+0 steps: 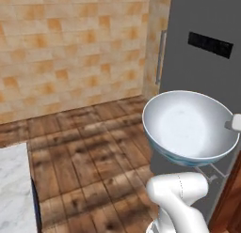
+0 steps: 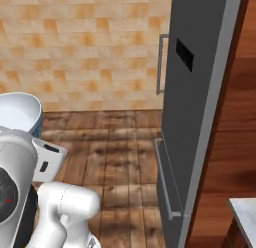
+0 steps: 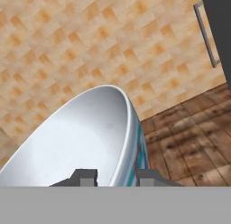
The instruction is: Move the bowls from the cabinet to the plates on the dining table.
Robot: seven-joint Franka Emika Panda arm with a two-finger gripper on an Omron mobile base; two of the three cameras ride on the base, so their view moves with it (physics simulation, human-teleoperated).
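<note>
A glossy grey-white bowl (image 1: 188, 126) with a bluish patterned outside hangs in the air above the wooden floor, tilted slightly. It also shows at the left edge of the right base view, as the bowl (image 2: 17, 112). My gripper (image 3: 118, 179) is shut on its rim: one finger lies inside the bowl (image 3: 76, 142) and the other outside. In the left base view the gripper (image 1: 233, 124) holds the bowl's right rim. The cabinet and the plates are out of view. No red bowl is in sight.
A tall grey fridge (image 1: 197, 49) with a vertical bar handle (image 2: 161, 64) stands just behind and right of the bowl. A tan tiled wall (image 1: 70, 44) closes the far side beyond the wooden floor (image 1: 89, 157). A marble top's corner (image 1: 14, 190) lies lower left, and another marble top (image 2: 245, 212) lower right.
</note>
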